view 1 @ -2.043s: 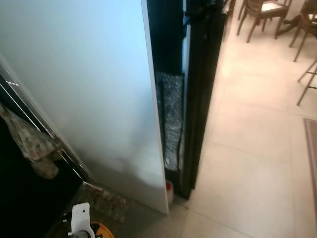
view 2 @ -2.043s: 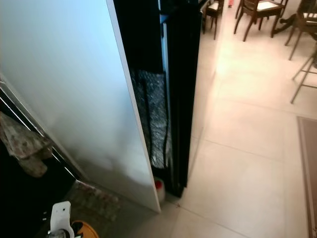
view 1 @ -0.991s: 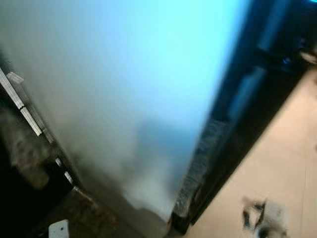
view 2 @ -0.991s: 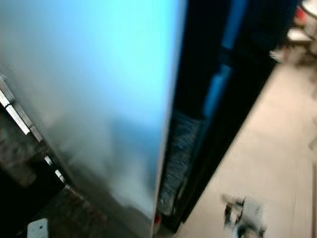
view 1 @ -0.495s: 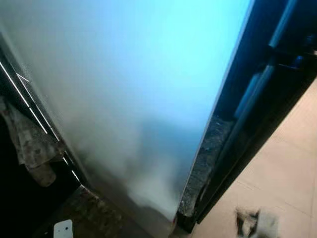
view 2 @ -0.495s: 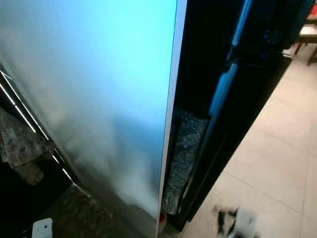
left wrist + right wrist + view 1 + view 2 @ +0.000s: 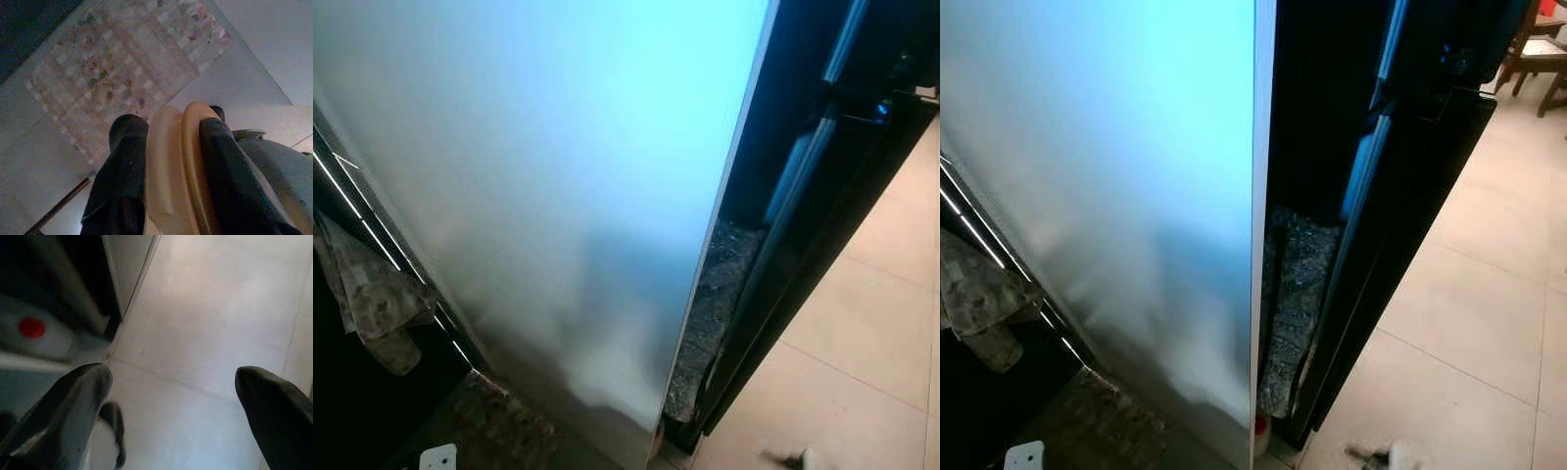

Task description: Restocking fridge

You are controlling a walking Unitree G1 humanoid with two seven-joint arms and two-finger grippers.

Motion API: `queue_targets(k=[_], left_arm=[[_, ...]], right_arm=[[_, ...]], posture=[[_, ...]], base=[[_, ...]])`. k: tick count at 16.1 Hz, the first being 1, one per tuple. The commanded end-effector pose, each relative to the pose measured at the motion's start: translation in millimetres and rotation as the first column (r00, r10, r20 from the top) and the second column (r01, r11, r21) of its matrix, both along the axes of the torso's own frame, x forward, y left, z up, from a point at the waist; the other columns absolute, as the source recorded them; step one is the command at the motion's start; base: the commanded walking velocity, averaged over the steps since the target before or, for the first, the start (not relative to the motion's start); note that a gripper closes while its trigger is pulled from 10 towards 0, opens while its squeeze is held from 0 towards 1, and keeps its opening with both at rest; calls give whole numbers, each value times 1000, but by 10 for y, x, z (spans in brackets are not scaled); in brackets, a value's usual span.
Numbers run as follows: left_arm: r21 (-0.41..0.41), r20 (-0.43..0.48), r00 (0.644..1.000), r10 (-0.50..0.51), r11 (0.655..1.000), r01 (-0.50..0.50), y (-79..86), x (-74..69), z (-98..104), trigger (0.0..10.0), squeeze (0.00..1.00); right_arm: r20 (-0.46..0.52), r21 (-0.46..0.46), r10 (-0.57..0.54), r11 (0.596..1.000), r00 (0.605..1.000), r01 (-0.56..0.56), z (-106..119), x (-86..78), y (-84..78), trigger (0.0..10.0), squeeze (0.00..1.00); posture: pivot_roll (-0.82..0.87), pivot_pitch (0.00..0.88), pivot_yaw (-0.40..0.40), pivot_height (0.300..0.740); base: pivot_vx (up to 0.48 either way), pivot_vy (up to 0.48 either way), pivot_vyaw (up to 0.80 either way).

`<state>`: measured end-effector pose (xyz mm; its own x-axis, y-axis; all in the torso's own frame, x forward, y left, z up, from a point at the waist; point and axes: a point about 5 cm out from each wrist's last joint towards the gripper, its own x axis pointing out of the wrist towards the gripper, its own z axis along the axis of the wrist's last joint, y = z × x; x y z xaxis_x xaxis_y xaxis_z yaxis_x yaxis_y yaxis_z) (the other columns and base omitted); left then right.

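Observation:
A tall black fridge with a long vertical handle stands on the right, behind a wide white panel. My left gripper hangs low over a patterned mat, shut on a cream and orange object whose shape I cannot make out. A white part of that arm shows at the lower left of the eye views. My right gripper is open over the pale tile floor, and appears as a blur at the bottom edge by the fridge's foot.
A speckled dark slab fills the gap between panel and fridge. A white thing with a red spot sits at the panel's base. A cloth hangs on a dark oven front at left. Wooden chairs stand far right.
The camera has swung toward the panel and fridge, then steadied. The right gripper's blur has sunk to the bottom edge. The left gripper still holds the same object.

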<state>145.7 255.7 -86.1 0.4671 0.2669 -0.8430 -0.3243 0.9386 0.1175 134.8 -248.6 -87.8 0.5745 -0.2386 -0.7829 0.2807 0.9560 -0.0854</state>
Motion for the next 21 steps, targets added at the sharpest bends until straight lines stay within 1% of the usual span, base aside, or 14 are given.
queue_targets(k=[1, 2, 3, 4, 5, 7, 11, 13, 16, 18, 20, 21], left_arm=[[-46, -33, 999, -11, 999, 9, -79, -82, -56, 10000, 0], [-48, -35, 999, -10, 999, 8, -80, -88, -58, 10000, 0], [-50, -36, 999, -12, 999, 10, -82, -90, -60, 10000, 0], [-50, -37, 999, -16, 999, 14, -84, -92, -61, 10000, 0], [-50, -37, 999, -15, 999, 13, -79, -92, -59, 10000, 0], [-42, -39, 999, -21, 999, 20, -70, -97, -58, 10000, 0], [-31, -42, 999, -31, 999, 30, -65, -100, -58, 10000, 0], [-35, -46, 998, -30, 999, 29, -67, -109, -62, 10000, 0], [-30, -45, 998, -32, 999, 31, -62, -102, -58, 10000, 0], [-25, -41, 999, -32, 999, 31, -58, -95, -54, 10000, 0], [-25, -39, 999, -29, 999, 28, -56, -95, -53, 10000, 0], [-26, -41, 999, -31, 999, 30, -57, -96, -54, 10000, 0]], right_arm=[[-10, 1, -2, 1000, 1000, 2, 9, 0, -49, 10000, 0], [-26, -5, -38, 999, 999, 38, 10, -83, -151, 10000, 0], [-41, -8, -55, 998, 998, 55, 5, -155, -208, 10000, 0], [-65, -7, -69, 998, 995, 69, -14, -281, -258, 10000, 0], [-80, -4, -81, 997, 994, 81, -27, -360, -280, 10000, 0], [-105, 1, -106, 994, 989, 107, -45, -457, -306, 10000, 0], [-120, 14, -109, 994, 987, 112, -76, -480, -239, 10000, 0], [-103, 27, -129, 991, 986, 133, -89, -425, -163, 10000, 0], [-99, 33, -147, 988, 984, 150, -94, -381, -122, 10000, 0], [-103, 32, -106, 993, 989, 110, -90, -304, -82, 10000, 0], [-100, 32, -106, 994, 989, 109, -85, -272, -74, 10000, 0], [-84, 27, -118, 992, 990, 120, -63, -245, -117, 10000, 0]], posture=[[-169, 0, -7, 740], [-171, 0, -7, 740], [-174, 0, -5, 740], [-171, 0, -5, 740], [-164, 0, -5, 740], [-167, 0, -6, 740], [-168, 0, -6, 740], [-171, 0, -5, 740], [-156, 0, -10, 740], [-146, 0, -15, 740], [-142, 0, -15, 740], [-157, 0, -6, 740]], base=[[0, 0, 0], [0, 0, 0], [0, 0, 0], [-240, 0, 0], [-247, 0, 0], [-242, 0, 0], [-60, 0, 0], [0, 0, 0], [0, 0, 0], [0, 0, 0], [0, 0, 0], [0, 0, 0]])
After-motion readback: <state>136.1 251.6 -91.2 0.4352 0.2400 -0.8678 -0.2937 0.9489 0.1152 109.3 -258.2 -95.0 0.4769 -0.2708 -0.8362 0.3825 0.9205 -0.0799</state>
